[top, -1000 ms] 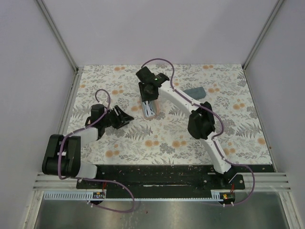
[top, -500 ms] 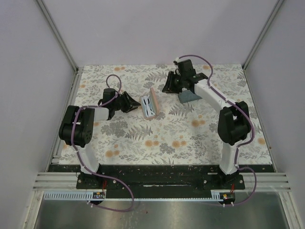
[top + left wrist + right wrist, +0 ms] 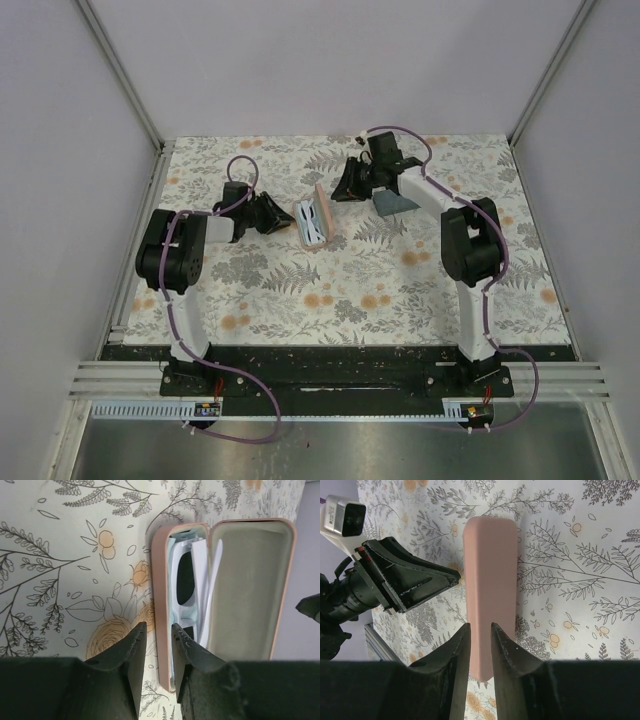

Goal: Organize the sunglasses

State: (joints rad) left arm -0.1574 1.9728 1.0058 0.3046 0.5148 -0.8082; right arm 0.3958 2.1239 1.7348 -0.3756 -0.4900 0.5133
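1. The whitish sunglasses (image 3: 190,587) lie folded inside the open pink case (image 3: 316,222), on a pale blue cloth (image 3: 173,560), near the middle of the floral bench (image 3: 300,290). The black-framed pair shows in no view.
2. The case's long axis runs roughly from the near edge toward the far edge. Its lid stands up along the right side of the tray.
3. The left gripper (image 3: 288,220) comes in from the left, tips just beside the tray's long wall. Its jaws are narrow and seem to hold nothing. The wall lines up with the gap, and I cannot tell if it is touched.
4. The right gripper (image 3: 345,188) faces the lid's smooth outer back from the far right. Its jaws are narrow too, and the lid is wider than their gap.
5. Judgement: closing needs the right arm to tip the lid leftward while the left steadies the tray.
6. The shell looks rigid, matt, round-cornered and oblong with a soft greyish lining. A grey-blue case (image 3: 398,203) lies behind the right gripper.
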